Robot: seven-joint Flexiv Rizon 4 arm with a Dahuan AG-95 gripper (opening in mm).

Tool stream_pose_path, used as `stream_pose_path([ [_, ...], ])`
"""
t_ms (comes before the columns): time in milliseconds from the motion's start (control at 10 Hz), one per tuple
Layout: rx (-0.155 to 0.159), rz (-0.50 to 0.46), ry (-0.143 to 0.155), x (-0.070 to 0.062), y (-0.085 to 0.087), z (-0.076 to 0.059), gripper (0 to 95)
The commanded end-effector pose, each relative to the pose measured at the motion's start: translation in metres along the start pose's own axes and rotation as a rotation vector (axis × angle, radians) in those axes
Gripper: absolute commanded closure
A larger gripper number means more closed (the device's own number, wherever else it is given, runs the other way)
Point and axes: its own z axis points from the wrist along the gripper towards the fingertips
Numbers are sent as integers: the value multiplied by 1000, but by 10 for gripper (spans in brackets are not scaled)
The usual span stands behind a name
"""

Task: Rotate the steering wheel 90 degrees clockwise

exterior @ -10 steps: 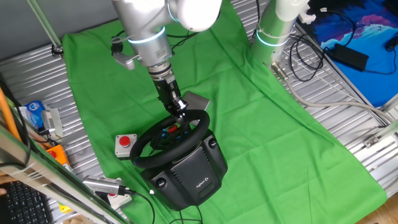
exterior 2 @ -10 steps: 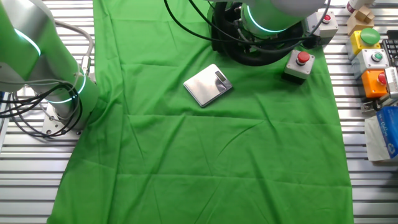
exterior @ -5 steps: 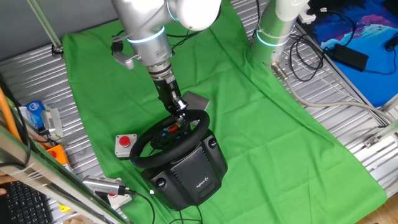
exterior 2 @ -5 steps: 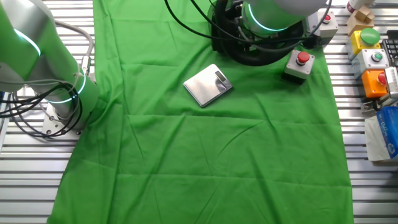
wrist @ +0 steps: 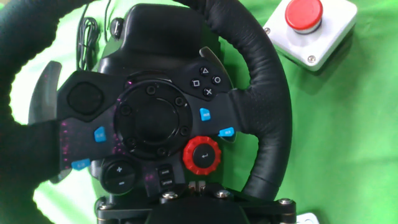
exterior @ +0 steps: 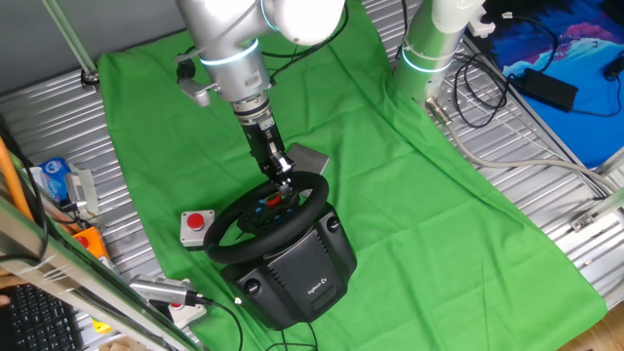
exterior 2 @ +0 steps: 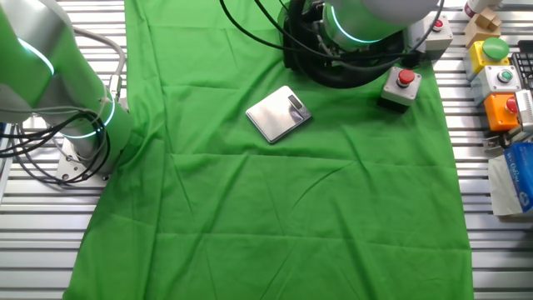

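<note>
— One wheel only? Where?
— Steering wheel point(exterior: 265, 214) on bulky black base point(exterior: 297, 273), sitting on green cloth point(exterior: 390, 185), beside grey box point(exterior: 196, 227) with red button.
— And gripper point(exterior: 282, 174)?
— Down at far side of rim. Fingers apart or clamped on rim: cannot tell.

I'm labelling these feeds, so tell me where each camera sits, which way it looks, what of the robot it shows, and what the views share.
One fixed view: high, facing the steering wheel base front; shows the arm down to the gripper at the rim.
The other fixed view: high on the opposite side, over the green cloth; arm partly shown at top edge.
Hand view: on the hand, close over the wheel hub; fingers not visible.
Shared: all three show the red button box.
</note>
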Motion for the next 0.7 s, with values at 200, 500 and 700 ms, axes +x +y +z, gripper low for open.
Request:
stream_pose_path([
  [200,-34,41,-8,0,4,-4,950],
  [500,-62,65,-12,1,9,-9,950],
  [700,-70,70,-11,1,14,-13,950],
])
